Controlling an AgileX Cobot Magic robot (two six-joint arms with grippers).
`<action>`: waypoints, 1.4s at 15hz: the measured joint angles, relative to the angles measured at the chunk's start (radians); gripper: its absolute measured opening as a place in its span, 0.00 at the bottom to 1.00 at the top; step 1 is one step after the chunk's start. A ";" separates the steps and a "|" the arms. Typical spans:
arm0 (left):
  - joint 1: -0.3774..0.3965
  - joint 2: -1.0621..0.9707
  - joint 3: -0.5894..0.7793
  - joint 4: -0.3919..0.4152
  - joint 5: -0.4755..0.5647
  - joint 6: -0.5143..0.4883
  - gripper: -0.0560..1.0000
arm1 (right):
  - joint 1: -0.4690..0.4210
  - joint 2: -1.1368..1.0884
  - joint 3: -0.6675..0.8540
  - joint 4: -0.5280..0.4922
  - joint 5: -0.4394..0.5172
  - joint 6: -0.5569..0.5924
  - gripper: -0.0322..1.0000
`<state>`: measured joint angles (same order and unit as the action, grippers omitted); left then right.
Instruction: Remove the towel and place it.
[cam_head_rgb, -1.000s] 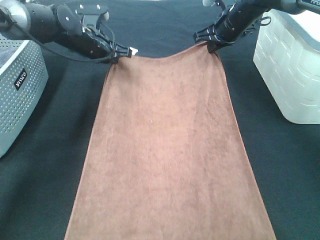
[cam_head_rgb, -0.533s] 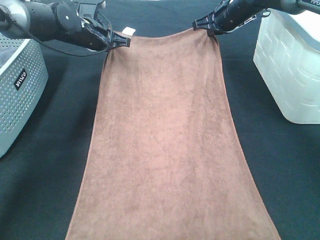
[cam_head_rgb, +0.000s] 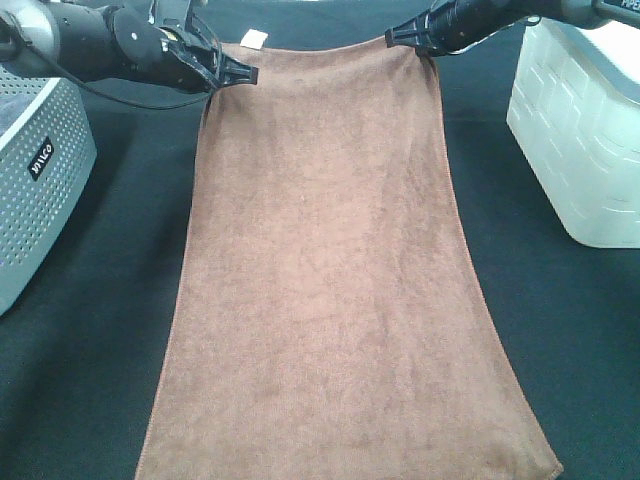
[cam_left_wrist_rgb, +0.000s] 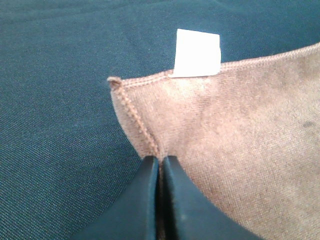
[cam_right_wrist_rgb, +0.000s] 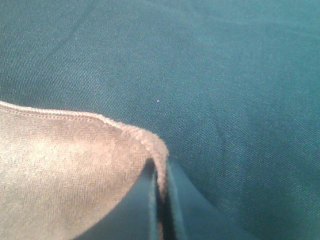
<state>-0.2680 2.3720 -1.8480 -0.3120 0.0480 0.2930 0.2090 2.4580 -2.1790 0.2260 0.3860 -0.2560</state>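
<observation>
The reddish-brown towel (cam_head_rgb: 330, 260) lies stretched lengthwise over the black table covering, its far short edge lifted and taut between both grippers. My left gripper (cam_head_rgb: 240, 74) is shut on the far left corner of the towel (cam_left_wrist_rgb: 240, 135), next to the small white tag (cam_left_wrist_rgb: 197, 52), which also shows in the high view (cam_head_rgb: 255, 39). My right gripper (cam_head_rgb: 400, 36) is shut on the far right corner of the towel (cam_right_wrist_rgb: 65, 165). In both wrist views the jaws pinch the stitched hem.
A grey perforated basket (cam_head_rgb: 35, 170) stands at the left edge of the table. A white plastic bin (cam_head_rgb: 585, 130) stands at the right. The black table covering (cam_head_rgb: 90, 340) shows on both sides of the towel.
Both grippers have moved toward the far side of the table with the towel corners, dragging the towel away from the camera and pulling its far edge straighter; its near right corner has come into view.
</observation>
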 joint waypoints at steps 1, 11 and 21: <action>0.000 0.000 0.000 0.000 -0.003 0.000 0.05 | 0.000 0.000 0.000 0.000 0.000 0.000 0.04; 0.000 0.041 -0.001 0.001 -0.058 0.000 0.05 | 0.000 0.071 0.000 -0.002 -0.026 0.029 0.04; 0.000 0.230 -0.170 0.003 -0.089 0.000 0.05 | -0.002 0.174 0.000 -0.001 -0.096 0.049 0.04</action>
<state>-0.2680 2.6020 -2.0180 -0.3090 -0.0410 0.2930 0.2070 2.6320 -2.1790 0.2250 0.2900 -0.2070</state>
